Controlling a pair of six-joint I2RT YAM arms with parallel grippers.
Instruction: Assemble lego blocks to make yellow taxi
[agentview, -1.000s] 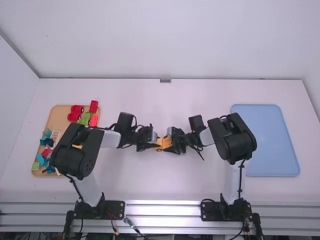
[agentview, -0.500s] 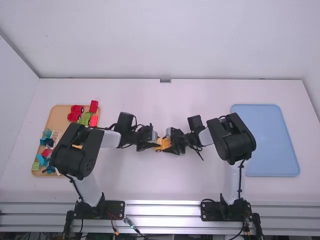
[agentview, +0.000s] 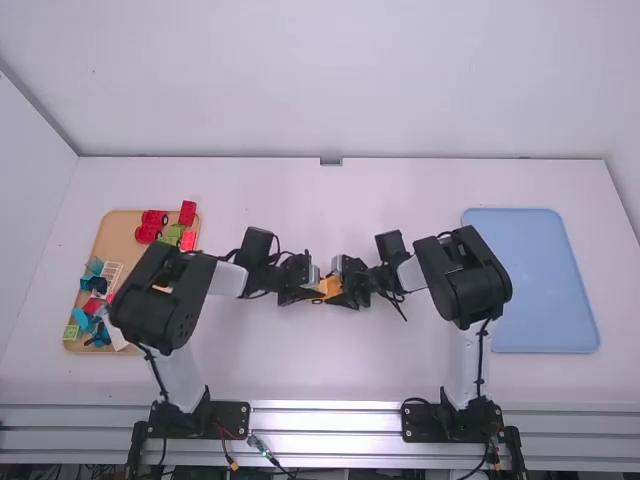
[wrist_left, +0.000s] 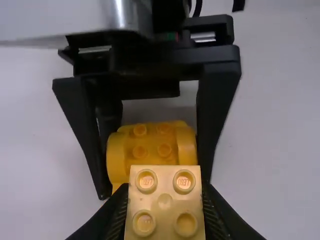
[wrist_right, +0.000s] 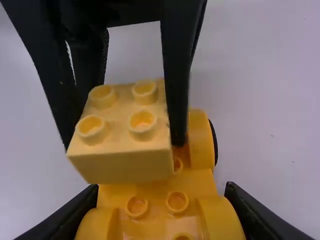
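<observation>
Left gripper: jaws pinching a pale yellow square plastic block with four round studs by its opposite sides.
Right gripper: jaws clamped across a deeper yellow plastic car base with rounded wheel arches, a finger on each flank.
Block: studs up, over the car base's end nearer the left arm – looks skewed and off to one side in the right wrist view, a wheel arch and black tyre beside it. Cannot tell if block and base touch.
Car base: between the two grippers, around the middle of the white table; long axis runs roughly from one gripper to the other, studs facing up.
Step, my reading: seating the block on the base. Late in this join; whole taxi harder to judge.
Coming move: left arm has the block and is the one to place it – square it to the base's long axis, centre it between the arches, then press down while the right holds firm.
Risk: pressed askew, studs may miss or the base may tip.
Tan tray: beyond the left arm's elbow, with red wheeled pieces and blue pieces.
Pale blue tray: far right side, well apart from the work.
</observation>
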